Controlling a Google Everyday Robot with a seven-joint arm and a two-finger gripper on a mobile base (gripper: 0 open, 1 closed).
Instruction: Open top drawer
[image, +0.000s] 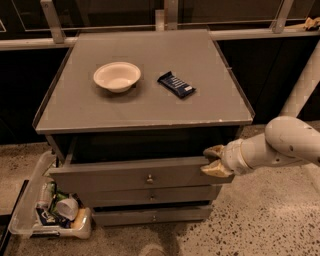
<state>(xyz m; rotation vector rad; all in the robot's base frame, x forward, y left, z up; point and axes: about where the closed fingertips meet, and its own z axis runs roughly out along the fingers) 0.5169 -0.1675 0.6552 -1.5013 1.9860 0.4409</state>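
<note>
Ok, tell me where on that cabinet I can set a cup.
Bare on the cabinet top: the front strip before the bowl and snack bar, and the back strip behind them. Their gap is narrow. The gripper is at the top drawer's right end; the floor bin is crammed.

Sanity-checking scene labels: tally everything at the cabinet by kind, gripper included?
Top drawer: 1, partly out
Narrower drawers: 2
Bowl: 1, on the cabinet top
Snack bar: 1, right of the bowl
Floor bin: 1, holding trash
Gripper: 1, at the top drawer's right end
Total: 7
</note>
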